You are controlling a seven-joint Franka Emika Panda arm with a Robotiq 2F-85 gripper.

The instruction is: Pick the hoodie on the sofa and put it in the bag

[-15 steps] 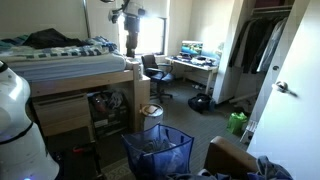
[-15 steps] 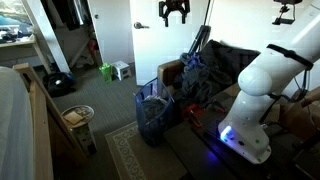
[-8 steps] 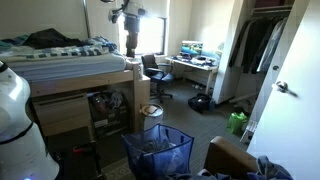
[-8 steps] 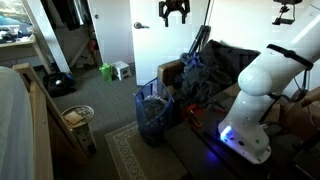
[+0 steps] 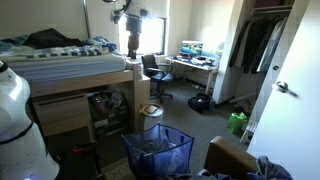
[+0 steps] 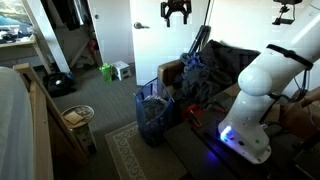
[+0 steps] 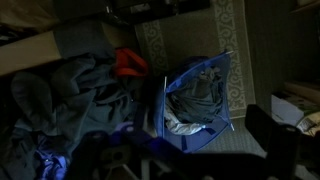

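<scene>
My tool [image 6: 176, 12] hangs high, fingers spread, empty. The hoodie [image 7: 70, 95] lies heaped on the sofa [image 5: 228, 155], just left of the bag [image 7: 200, 95] in the wrist view. Coming down from this height, I might snag neighbouring clothes or miss.

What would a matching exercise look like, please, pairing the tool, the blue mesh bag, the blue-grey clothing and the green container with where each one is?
Things:
1. tool
2. blue mesh bag
3. blue-grey clothing
4. green container

Places:
a. heaped on the sofa
b. on the floor beside the white door
c. raised high above the scene, holding nothing
d. on the floor beside the sofa, with fabric inside

Pairs: 1-c, 2-d, 3-a, 4-b
</scene>
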